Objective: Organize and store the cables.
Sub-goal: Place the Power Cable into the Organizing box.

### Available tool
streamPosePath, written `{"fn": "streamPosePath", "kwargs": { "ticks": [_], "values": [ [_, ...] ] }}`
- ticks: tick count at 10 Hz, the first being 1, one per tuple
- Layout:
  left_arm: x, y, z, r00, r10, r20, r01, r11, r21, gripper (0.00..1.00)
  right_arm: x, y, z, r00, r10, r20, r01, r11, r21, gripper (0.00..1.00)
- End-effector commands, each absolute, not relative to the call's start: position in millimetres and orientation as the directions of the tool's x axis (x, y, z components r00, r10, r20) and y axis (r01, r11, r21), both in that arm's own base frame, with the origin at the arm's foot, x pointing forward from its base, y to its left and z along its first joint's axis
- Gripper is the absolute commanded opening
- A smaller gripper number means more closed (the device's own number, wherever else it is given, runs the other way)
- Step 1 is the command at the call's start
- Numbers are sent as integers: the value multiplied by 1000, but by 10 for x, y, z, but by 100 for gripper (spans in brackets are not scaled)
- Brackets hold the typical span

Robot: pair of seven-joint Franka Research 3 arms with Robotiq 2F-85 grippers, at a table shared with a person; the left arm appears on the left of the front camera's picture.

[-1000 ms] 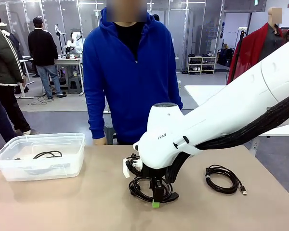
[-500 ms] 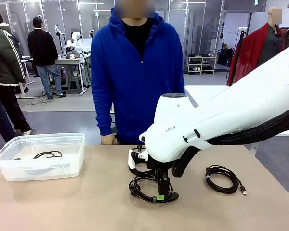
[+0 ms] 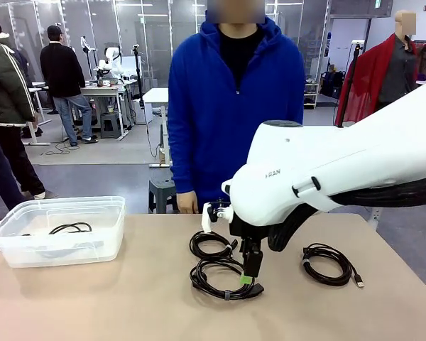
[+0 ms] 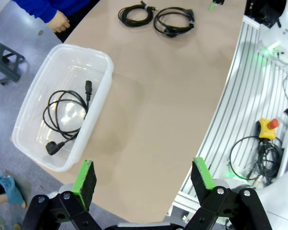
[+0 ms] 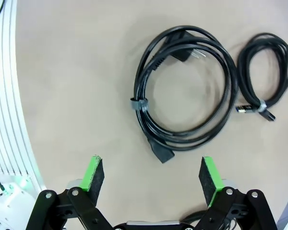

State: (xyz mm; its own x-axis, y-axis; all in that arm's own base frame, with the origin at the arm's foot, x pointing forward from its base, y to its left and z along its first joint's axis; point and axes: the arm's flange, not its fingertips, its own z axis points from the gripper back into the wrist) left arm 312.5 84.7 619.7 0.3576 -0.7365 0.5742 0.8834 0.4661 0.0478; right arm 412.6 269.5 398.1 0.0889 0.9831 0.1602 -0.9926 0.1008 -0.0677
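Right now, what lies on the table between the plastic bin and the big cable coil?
Nothing: the table is bare between the bin and the coil, as the front view shows.

Clear plastic bin [image 3: 28, 252] at the left end of a tan table [image 3: 113, 305]. Beyond the far edge, person in a blue hoodie [image 3: 234, 106], grey stool [image 3: 162, 186] just beside. Off the near edge, yellow box with a red button [image 4: 267, 127] on slatted white rails [image 4: 240, 96].

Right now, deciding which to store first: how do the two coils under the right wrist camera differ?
The power cable forms a wide round coil of thicker cord; the USB cable is a narrower oval of thin cord. The power cable ends in chunky plugs; the USB cable in a small flat plug. Both are black, strapped and flat on the table.
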Motion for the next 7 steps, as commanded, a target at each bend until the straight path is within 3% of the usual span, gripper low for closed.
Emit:
{"fn": "streamPosePath", "kwargs": {
  "ticks": [1, 7],
  "values": [
    [3134, 839, 6239, 369, -733, 571, 878, 476, 44, 100, 3996, 2501, 4048, 116, 975, 191, -986, 136, -93, 100],
    [3281, 411, 6168, 283, -804, 524, 921, 380, 86, 100, 3735, 1866, 4538, 216, 932, 293, -936, 283, -211, 100]
  ]
}}
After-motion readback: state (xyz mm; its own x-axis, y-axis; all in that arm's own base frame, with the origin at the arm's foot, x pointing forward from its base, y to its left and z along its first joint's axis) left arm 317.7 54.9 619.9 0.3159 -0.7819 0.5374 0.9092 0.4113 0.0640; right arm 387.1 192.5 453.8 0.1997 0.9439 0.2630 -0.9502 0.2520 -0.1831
